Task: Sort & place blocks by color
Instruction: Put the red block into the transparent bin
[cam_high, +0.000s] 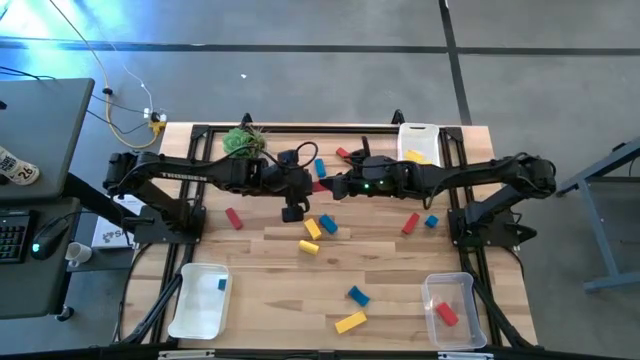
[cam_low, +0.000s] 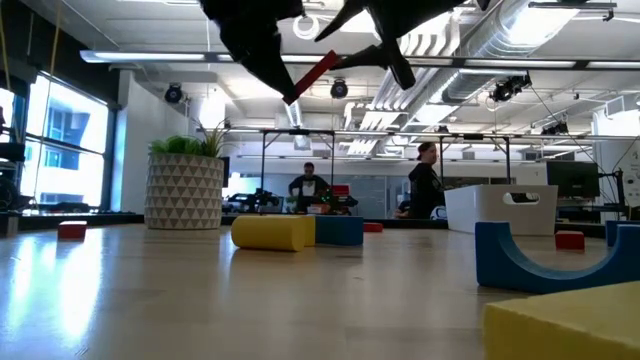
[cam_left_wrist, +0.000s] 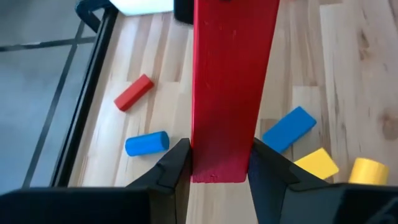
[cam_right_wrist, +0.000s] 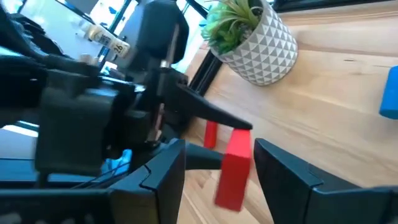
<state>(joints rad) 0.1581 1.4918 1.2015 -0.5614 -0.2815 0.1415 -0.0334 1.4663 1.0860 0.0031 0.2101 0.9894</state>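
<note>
A red bar (cam_low: 318, 72) hangs high over the table's middle between both grippers. My left gripper (cam_left_wrist: 221, 158) is shut on one end of it. My right gripper (cam_right_wrist: 227, 163) is open. Its fingers stand on either side of the bar's other end (cam_right_wrist: 235, 168), with a gap on each side. Loose red, blue and yellow blocks lie flat on the table, among them a yellow cylinder (cam_high: 309, 246), a blue block (cam_high: 358, 295) and a red block (cam_high: 234, 218). My left gripper pinches the red bar between its two fingers (cam_left_wrist: 177, 167) at the bar's near end (cam_left_wrist: 217, 149). The bar runs crosswise to the fingers, toward my right gripper. It is lifted clear of the table and tilted, as the low view shows.
A white tray (cam_high: 190, 310) holding a blue block sits at the near left. A clear tray (cam_high: 455, 290) with a red block sits at the near right, and a white tray (cam_high: 420, 132) with a yellow block at the far edge. A potted plant (cam_high: 243, 140) stands at the far left.
</note>
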